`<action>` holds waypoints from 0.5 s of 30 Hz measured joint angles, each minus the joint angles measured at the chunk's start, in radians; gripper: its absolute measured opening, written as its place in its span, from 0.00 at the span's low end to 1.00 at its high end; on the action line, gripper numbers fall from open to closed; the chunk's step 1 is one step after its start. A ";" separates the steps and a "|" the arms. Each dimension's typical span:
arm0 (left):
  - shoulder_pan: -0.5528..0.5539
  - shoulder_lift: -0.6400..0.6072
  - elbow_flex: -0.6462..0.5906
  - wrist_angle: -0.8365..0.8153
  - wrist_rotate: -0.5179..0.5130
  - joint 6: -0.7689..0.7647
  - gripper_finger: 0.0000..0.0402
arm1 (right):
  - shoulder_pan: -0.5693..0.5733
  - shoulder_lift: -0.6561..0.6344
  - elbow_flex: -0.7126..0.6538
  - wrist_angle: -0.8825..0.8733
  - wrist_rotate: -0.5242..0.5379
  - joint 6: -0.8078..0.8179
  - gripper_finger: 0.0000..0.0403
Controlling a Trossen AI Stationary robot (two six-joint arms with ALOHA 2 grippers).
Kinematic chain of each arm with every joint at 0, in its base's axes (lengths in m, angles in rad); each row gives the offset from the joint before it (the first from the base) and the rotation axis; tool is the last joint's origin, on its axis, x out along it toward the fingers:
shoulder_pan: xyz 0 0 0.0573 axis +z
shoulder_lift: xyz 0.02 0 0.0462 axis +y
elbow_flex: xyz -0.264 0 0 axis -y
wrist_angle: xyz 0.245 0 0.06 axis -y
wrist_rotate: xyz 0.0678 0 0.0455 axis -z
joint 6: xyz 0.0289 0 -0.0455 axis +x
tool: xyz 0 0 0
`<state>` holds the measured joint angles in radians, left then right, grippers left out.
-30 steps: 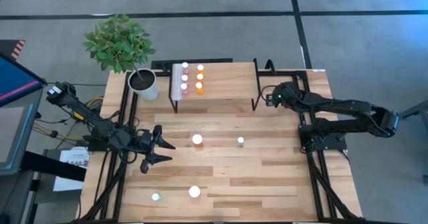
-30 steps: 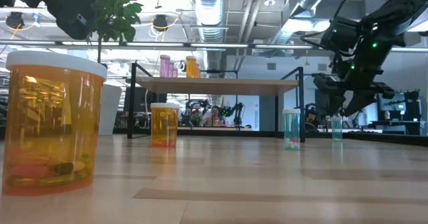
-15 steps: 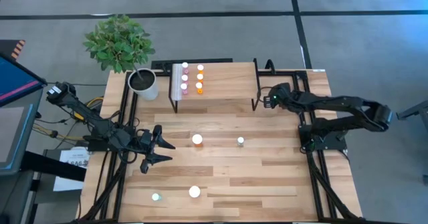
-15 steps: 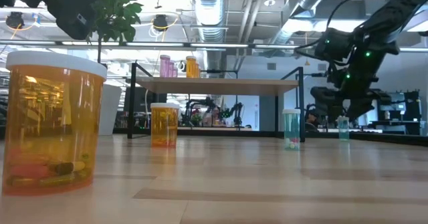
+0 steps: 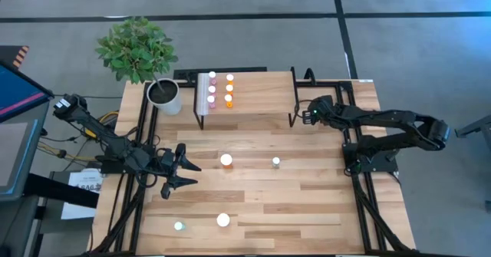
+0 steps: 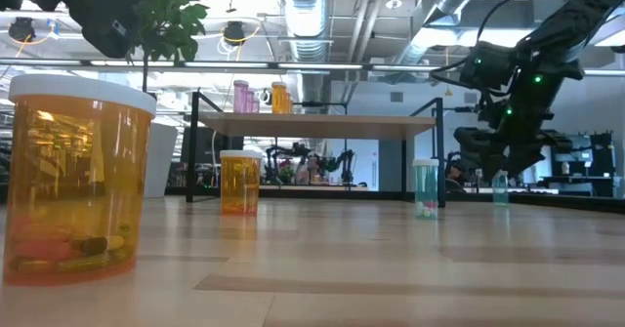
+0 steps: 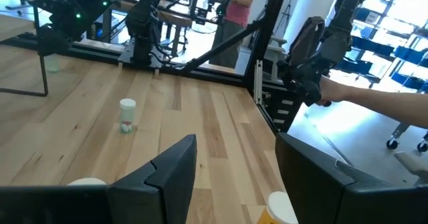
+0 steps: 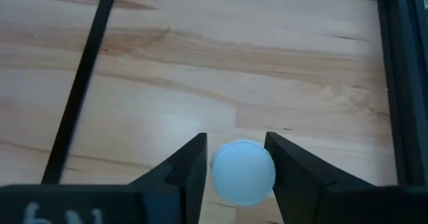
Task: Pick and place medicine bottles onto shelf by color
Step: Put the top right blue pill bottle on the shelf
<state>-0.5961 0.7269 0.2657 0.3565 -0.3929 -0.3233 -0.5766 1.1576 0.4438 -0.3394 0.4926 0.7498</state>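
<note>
1. The right gripper (image 8: 235, 158) stands over a small teal bottle (image 8: 243, 172) near the table's right edge, at about 2 o'clock from the table's middle in the high view. This bottle stands just beside the right leg of the shelf (image 5: 253, 96), on the tabletop.
2. In the right wrist view the pale cap of the bottle lies between the two dark fingers (image 8: 189, 164). The jaws stand close at each side of the cap, not wide apart, but I cannot tell if they already press on it.
3. To do this step well, I think the fingers must close evenly on the cap or on the neck, so the bottle does not tip or slide away.
4. The black leg of the shelf is near, so the lift should go straight up first, and only then toward the shelf.
5. On the shelf, pink bottles (image 5: 212, 89) and orange bottles (image 5: 229, 89) already stand in two rows, at 11 o'clock from the table's middle. The teal one probably needs its own free place beside them.
6. The left gripper (image 5: 186, 176) waits at about 8 o'clock with its jaws apart and nothing between them.
7. Another teal bottle (image 5: 276, 162), a large orange bottle (image 5: 226, 160) and two more at the near side are not placed yet.
</note>
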 joint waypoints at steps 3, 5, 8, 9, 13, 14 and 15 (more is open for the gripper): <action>0.000 0.000 0.000 0.000 0.000 0.000 0.48 | 0.000 0.000 0.000 -0.001 -0.006 -0.001 0.37; 0.000 0.000 0.000 0.000 0.000 0.000 0.48 | 0.000 -0.001 0.001 -0.001 -0.014 -0.005 0.34; 0.000 0.000 0.000 0.000 0.000 0.000 0.48 | 0.000 -0.022 0.002 -0.009 -0.025 -0.017 0.31; 0.000 0.000 0.000 0.000 0.000 0.000 0.48 | 0.001 -0.034 0.002 -0.007 -0.025 -0.017 0.31; 0.000 0.000 0.000 0.000 0.000 0.000 0.48 | 0.001 -0.114 0.009 -0.036 -0.034 -0.017 0.33; 0.000 0.000 0.000 0.000 0.000 0.001 0.48 | 0.001 -0.135 0.018 -0.057 -0.035 -0.017 0.34; 0.000 0.000 0.000 0.000 0.000 0.001 0.48 | 0.001 -0.157 0.031 -0.079 -0.035 -0.017 0.34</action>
<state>-0.5959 0.7269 0.2657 0.3561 -0.3927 -0.3225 -0.5758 1.0003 0.4744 -0.4188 0.4572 0.7326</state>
